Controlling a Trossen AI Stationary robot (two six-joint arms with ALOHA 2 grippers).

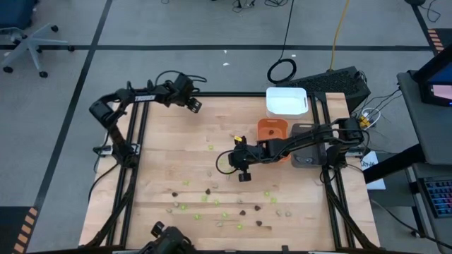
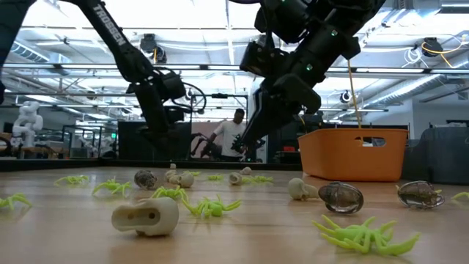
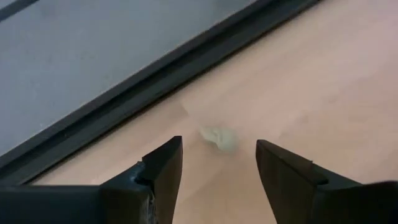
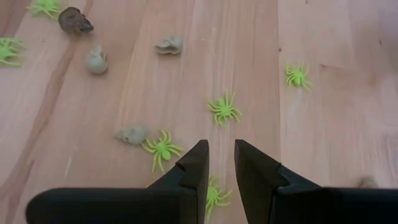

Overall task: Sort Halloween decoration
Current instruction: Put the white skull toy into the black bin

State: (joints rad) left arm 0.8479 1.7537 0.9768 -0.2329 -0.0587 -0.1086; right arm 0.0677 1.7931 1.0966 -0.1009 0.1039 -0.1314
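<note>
The Halloween decoration is many tiny pieces strewn over the near half of the wooden table (image 1: 176, 152): lime-green spiders (image 4: 224, 110), pale beige skulls (image 2: 146, 216) and dark brown ones (image 2: 341, 196). My left gripper (image 3: 219, 163) stands open at the table's far left edge. A pale piece (image 3: 217, 138) lies on the wood just beyond its fingertips, untouched. My right gripper (image 4: 221, 163) hovers over the table's middle (image 1: 240, 166). Its fingers are a narrow gap apart with nothing between them, and a green spider (image 4: 214, 194) lies on the table below the gap.
An orange tray (image 1: 272, 129), a white tray (image 1: 287, 100) and a grey tray (image 1: 304, 144) stand at the far right. A dark rail (image 3: 124, 109) frames the table's far edge by my left gripper. A person (image 2: 233, 136) stands in the room behind.
</note>
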